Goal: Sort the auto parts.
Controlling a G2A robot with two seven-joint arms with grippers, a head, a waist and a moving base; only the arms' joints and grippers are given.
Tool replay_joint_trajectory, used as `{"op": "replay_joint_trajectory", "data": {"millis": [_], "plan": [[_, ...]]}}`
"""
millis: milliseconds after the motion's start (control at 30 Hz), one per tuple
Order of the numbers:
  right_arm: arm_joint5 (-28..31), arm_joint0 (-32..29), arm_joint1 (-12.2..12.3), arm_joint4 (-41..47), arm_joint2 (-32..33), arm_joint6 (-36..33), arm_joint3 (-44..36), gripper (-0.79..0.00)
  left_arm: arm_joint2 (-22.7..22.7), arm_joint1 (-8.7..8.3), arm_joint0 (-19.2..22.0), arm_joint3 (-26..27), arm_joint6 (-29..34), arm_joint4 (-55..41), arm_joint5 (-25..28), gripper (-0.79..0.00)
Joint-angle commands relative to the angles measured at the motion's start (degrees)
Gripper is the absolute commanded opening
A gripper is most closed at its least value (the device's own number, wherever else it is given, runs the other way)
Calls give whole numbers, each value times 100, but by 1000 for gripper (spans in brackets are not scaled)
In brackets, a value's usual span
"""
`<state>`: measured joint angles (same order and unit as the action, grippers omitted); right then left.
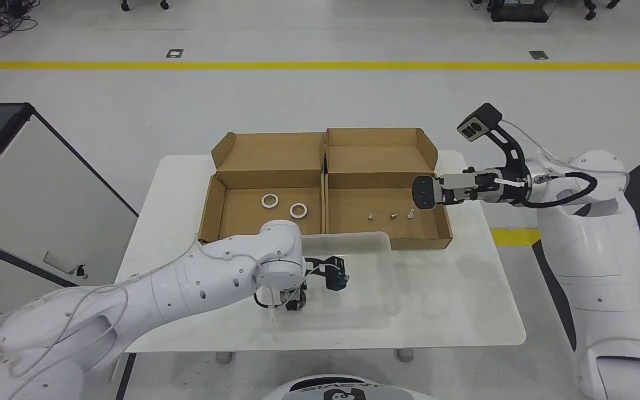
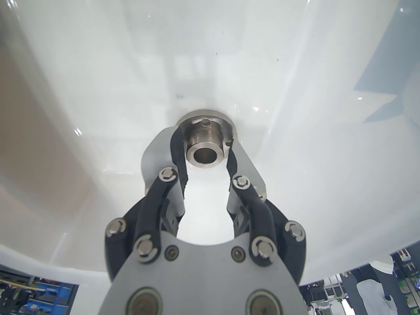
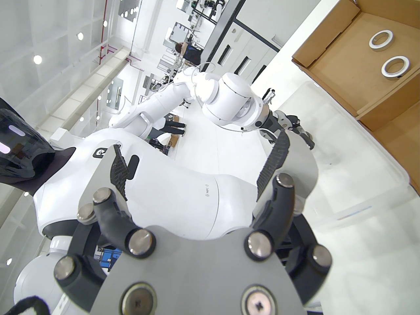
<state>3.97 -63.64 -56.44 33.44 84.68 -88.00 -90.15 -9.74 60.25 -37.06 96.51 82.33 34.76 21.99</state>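
A metal flanged bushing (image 2: pixel 205 142) stands on the white floor of a clear plastic tray (image 2: pixel 262 50). My left gripper (image 2: pixel 205 152) is closing on its hub, one pad on each side. From above, the left gripper (image 1: pixel 291 302) is near the tray's middle. My right gripper (image 3: pixel 200 139) is open with nothing between its fingers, and it hovers over the right cardboard box's (image 1: pixel 432 238) right edge (image 1: pixel 425 192). The left cardboard box (image 1: pixel 212 210) holds two white rings (image 1: pixel 269 200) (image 1: pixel 298 210). Small bolts (image 1: pixel 393 214) lie in the right box.
Both boxes stand side by side at the back of the white table (image 1: pixel 480 300), flaps open. The clear tray (image 1: pixel 372 238) lies just in front of them. Bare tabletop lies to the right and front right.
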Motion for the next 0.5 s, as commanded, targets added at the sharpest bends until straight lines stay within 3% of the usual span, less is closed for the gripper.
{"op": "replay_joint_trajectory", "data": {"millis": [0,467], "plan": [[0,0,0,0,0,0,0,0,0,13,1,-25,-32,14,31,-785],[0,0,0,0,0,0,0,0,0,152,17,-166,-460,36,458,-785]]}}
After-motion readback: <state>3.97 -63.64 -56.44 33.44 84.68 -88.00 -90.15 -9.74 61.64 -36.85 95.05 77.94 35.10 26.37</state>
